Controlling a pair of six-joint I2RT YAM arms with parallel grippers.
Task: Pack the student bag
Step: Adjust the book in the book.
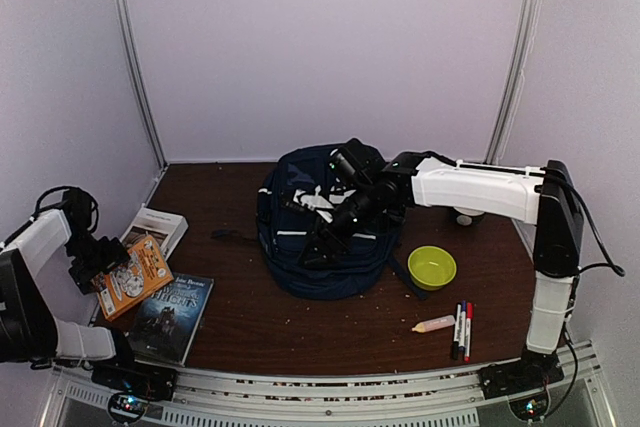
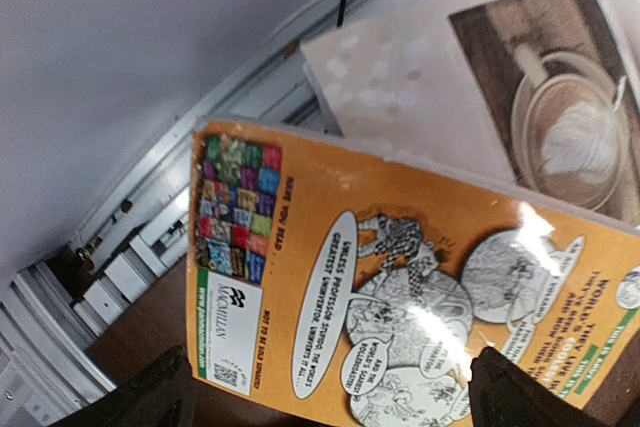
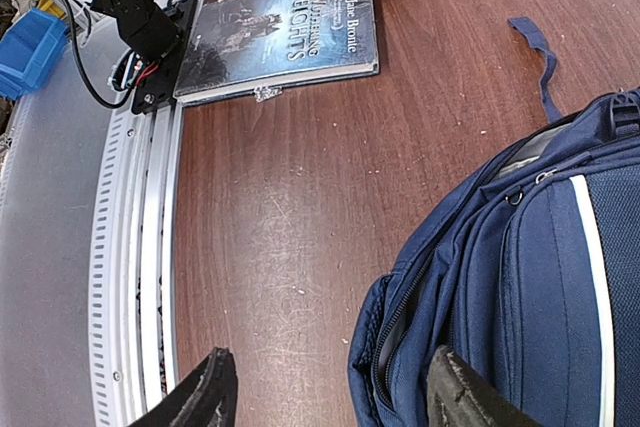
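The student bag (image 1: 330, 247) is a navy-blue backpack with a white stripe, lying in the middle of the table. My right gripper (image 1: 318, 244) hovers over its front edge, open. In the right wrist view the right gripper (image 3: 335, 399) has one finger (image 3: 205, 397) over bare table and the other over the student bag (image 3: 520, 277) beside its zipped rim. My left gripper (image 1: 92, 265) is open at the left edge of an orange comic-cover book (image 1: 135, 275). In the left wrist view the left gripper (image 2: 335, 397) has its fingers wide apart just above the orange book (image 2: 400, 287).
A white book with a coffee-cup picture (image 1: 157, 226) lies behind the orange book, and a dark book (image 1: 175, 315) in front of it. A green bowl (image 1: 431, 267), three markers (image 1: 462, 328) and a cream tube (image 1: 433, 324) lie right of the bag. The table's metal rail (image 1: 330, 392) runs along the front.
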